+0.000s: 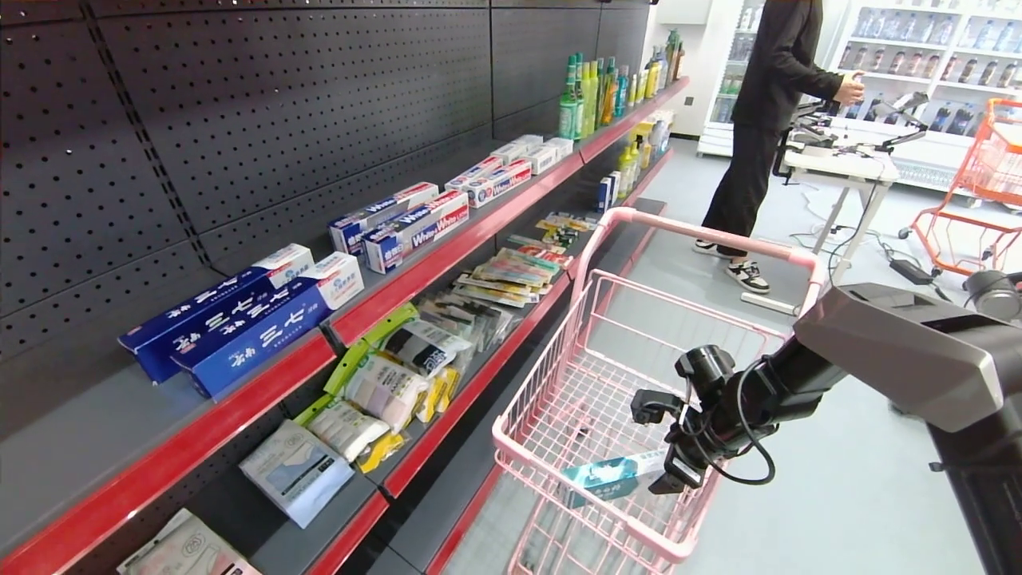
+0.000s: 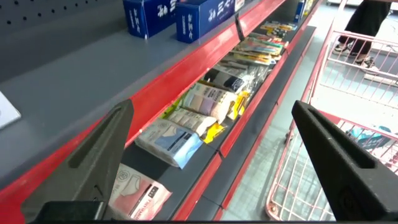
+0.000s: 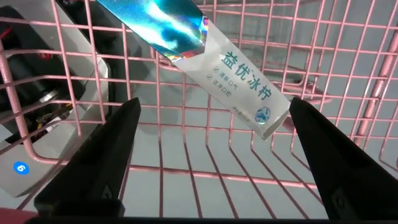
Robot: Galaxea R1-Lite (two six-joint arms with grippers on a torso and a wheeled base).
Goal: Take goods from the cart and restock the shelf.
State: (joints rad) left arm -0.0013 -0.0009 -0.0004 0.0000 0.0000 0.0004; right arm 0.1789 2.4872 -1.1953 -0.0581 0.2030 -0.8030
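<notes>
Toothpaste box [image 3: 205,56] lies in the pink cart [image 1: 695,231]; our right hand [image 3: 214,106] hangs over it spread wide, our left hand [image 2: 212,106] wide beside the shelf [image 2: 74,74].

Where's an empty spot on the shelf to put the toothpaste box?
The top shelf is bare at its near end, before the blue boxes. Farther along, white boxes and bottles line it. Below, the packets lie crowded.

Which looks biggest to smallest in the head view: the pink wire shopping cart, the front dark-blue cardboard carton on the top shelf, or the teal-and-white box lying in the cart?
Largest: the pink wire shopping cart.
Next: the front dark-blue cardboard carton.
Smallest: the teal-and-white box, clearly.
</notes>
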